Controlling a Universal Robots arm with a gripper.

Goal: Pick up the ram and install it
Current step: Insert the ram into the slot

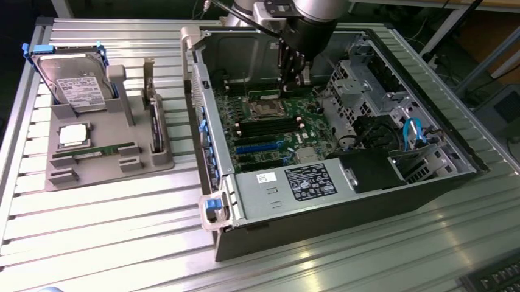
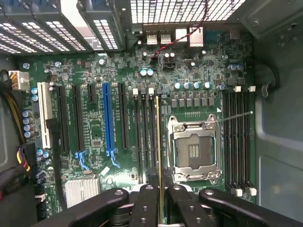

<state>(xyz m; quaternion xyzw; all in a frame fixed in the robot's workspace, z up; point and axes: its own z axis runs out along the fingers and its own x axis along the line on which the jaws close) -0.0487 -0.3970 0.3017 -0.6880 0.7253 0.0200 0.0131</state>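
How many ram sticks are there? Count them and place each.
2. One ram stands edge-on in the gripper over the slots beside the socket. Another stick lies in the grey tray at the exterior view's left. Others may be hidden.

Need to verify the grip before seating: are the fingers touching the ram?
Touching. The wrist view shows the ram edge-on, pinched between the two inner fingers with no gap on either side.

Grey parts tray [image 1: 89,176] at exterior view's left of open black computer case [image 1: 325,226]; thin green ram [image 2: 158,142] inside, beside processor socket [image 2: 194,151].
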